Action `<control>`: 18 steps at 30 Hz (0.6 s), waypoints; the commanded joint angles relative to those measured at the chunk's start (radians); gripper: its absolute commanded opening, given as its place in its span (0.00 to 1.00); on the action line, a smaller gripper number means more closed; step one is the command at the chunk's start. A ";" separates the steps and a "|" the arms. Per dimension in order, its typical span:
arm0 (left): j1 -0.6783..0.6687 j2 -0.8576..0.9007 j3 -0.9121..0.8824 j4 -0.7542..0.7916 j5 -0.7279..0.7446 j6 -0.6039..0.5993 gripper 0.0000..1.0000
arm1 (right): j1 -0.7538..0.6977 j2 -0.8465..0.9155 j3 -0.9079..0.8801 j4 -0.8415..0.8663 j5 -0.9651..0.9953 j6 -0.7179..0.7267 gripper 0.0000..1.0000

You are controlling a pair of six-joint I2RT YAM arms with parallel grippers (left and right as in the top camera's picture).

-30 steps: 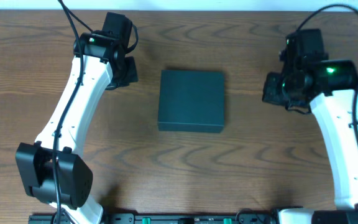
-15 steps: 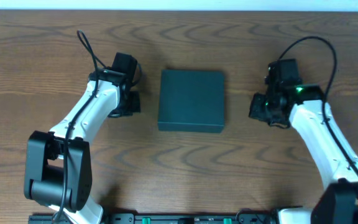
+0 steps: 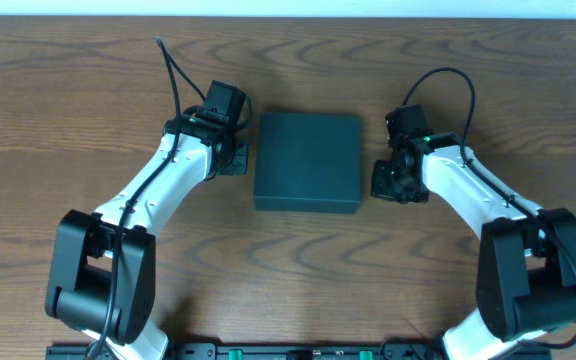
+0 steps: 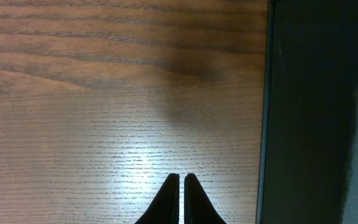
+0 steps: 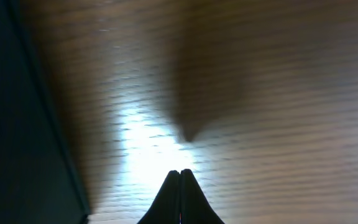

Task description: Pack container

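The dark teal square container lies shut, flat on the wooden table's middle. My left gripper is shut and empty, just beside the container's left wall. In the left wrist view its tips point at bare wood, with the container's wall on the right. My right gripper is shut and empty, just beside the container's right wall. In the right wrist view its tips hang close over bare wood, with the container's wall on the left.
The wooden table stretches around the container. A white wall strip runs along the far edge. The arm bases stand at the near edge, left and right.
Both arms have swung inward: the left gripper moved right to the container's left side, the right gripper moved left to its right side. The container has not moved.
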 commanded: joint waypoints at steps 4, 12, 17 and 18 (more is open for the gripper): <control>-0.008 -0.003 -0.017 0.001 0.068 0.016 0.06 | 0.010 -0.001 -0.002 0.047 -0.166 0.053 0.02; -0.058 0.015 -0.019 0.015 0.142 0.005 0.06 | 0.068 -0.001 -0.002 0.117 -0.250 0.096 0.02; -0.109 0.045 -0.019 0.018 0.164 -0.016 0.06 | 0.080 -0.001 -0.001 0.138 -0.249 0.097 0.01; -0.115 0.045 -0.019 0.021 0.164 -0.018 0.06 | 0.080 -0.001 -0.001 0.141 -0.248 0.099 0.02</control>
